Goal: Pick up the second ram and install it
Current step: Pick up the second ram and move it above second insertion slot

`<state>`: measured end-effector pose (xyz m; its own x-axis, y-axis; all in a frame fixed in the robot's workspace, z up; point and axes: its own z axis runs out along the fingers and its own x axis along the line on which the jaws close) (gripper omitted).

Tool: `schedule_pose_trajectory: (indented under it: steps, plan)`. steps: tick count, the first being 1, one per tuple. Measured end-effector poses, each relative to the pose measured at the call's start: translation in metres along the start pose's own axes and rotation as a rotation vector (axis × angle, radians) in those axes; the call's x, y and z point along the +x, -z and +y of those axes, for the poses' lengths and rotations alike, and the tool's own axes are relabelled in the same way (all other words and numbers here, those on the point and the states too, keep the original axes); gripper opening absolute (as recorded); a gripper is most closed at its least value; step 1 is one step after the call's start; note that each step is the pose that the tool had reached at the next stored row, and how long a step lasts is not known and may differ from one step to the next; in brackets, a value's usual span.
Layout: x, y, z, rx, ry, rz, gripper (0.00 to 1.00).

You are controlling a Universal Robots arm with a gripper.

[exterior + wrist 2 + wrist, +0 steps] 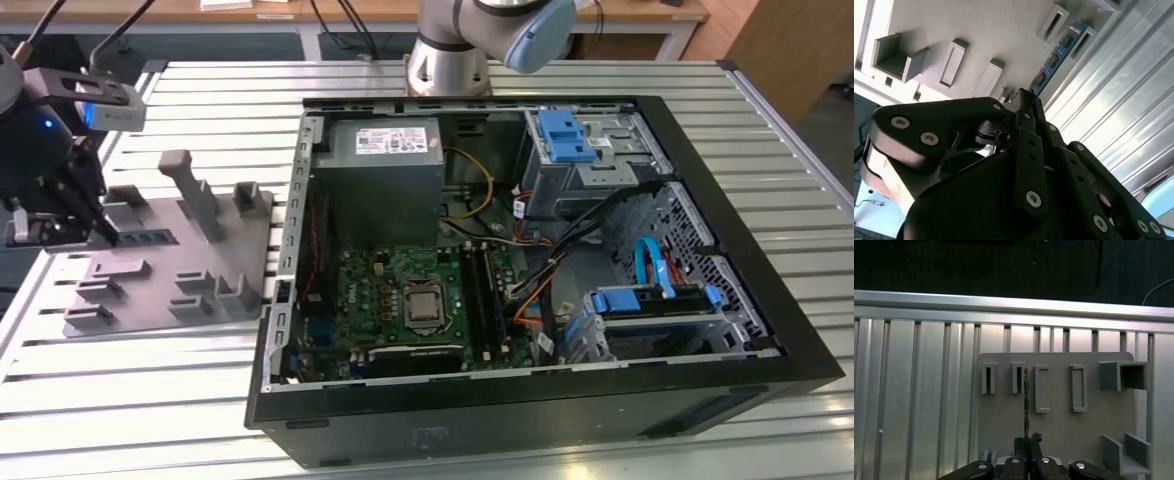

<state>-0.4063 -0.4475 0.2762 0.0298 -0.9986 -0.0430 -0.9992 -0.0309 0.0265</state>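
The gripper [1024, 97] has its jaws drawn in narrow, pinched on the near end of the second ram [1056, 55], which passes between the two fingertips [1035, 439] in the first wrist view. The exact line of contact is covered by the gripper's own black links, so how much of the strip sits inside the pinch cannot be made out. The second ram is a thin blue board with a row of small black chips along one face. It is held in the air above the gray holder plate [979, 30], running away from the gripper toward two raised slotted posts [1051, 22] at its far end. In the first wrist view the second ram [1025, 400] is seen edge-on as a fine dark line, and its chips are out of sight there. In the exterior view the gripper [96, 230] sits at the exterior view's left, low over the gray holder plate [160, 285], with the second ram [150, 237] just beside it as a short dark strip. The plate lies on the ribbed metal table [134, 400], just beside the open computer case [534, 400] toward the exterior view's right. The gripper body is cut off at the picture's edge.
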Motion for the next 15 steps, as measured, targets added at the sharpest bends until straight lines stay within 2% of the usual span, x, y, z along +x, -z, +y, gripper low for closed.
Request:
schedule_pose_trajectory:
  steps: [15]
  plan:
    - [-0.0013, 0.0297, 0.0008, 0.0000, 0.000, -0.0001, 0.14]
